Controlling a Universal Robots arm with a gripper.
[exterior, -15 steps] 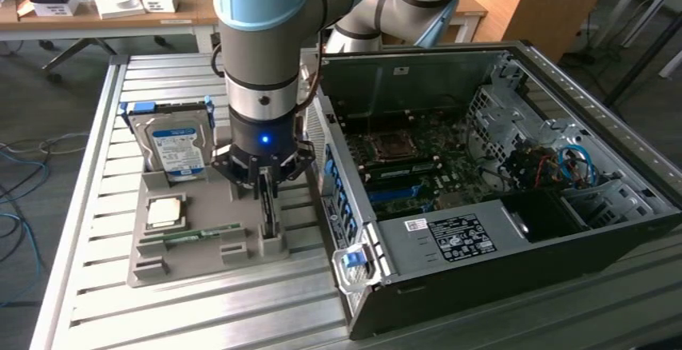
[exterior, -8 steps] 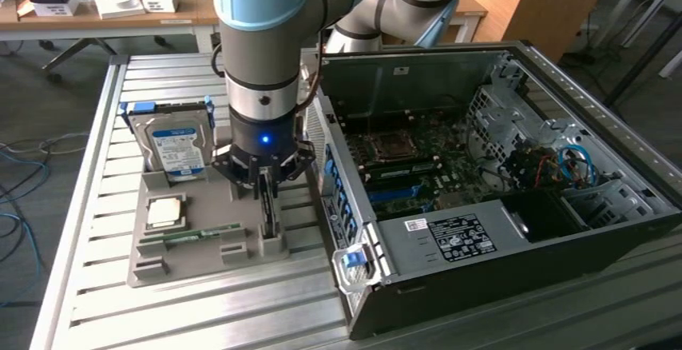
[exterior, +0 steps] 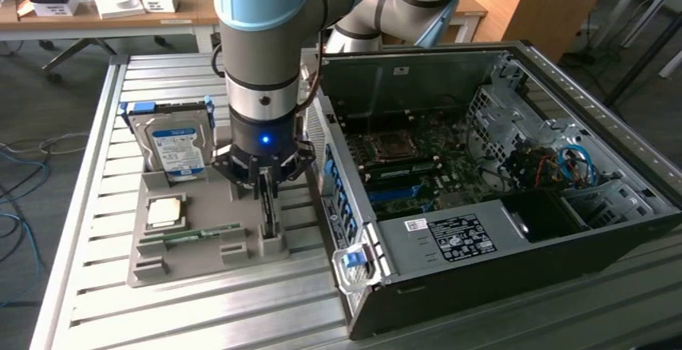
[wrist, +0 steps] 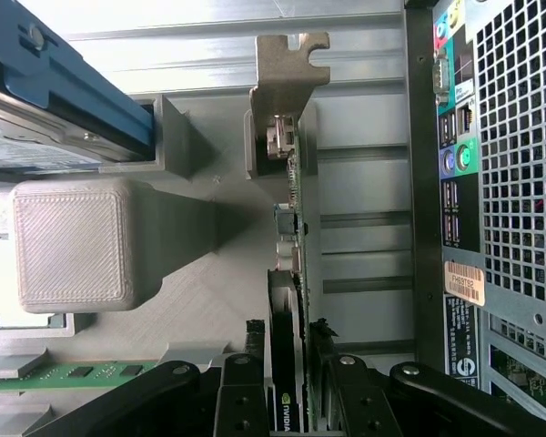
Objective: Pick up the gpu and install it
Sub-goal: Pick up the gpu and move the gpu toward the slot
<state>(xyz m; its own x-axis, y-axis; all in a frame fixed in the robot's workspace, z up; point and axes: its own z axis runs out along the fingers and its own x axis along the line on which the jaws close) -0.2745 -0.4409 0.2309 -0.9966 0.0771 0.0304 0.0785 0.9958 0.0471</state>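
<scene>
The gpu stands on its long edge in a slot of the grey holder, on the side of that holder nearest the computer case. Through the wrist camera I look along its top edge: the metal bracket is at the far end, and a logo strip shows at the near end.

My gripper is down over the card and straddles it, one side of the claw on each face. I cannot tell whether it is clamped on the card or merely set around it. The card sits fully in its slot, so I judge the pick-up step to be in hand and the lift not yet made.

Any move from this pose calls for a firm hold on both faces and a straight pull out of the slot, since the holder's walls flank the card closely and a tilt could jam it.

On the same holder, on the exterior view's left, the hard drive stands upright, with a processor chip lying flat and the memory stick standing on its long edge in front of it. The open case lies just beside the holder on the slatted table, its motherboard exposed.
</scene>
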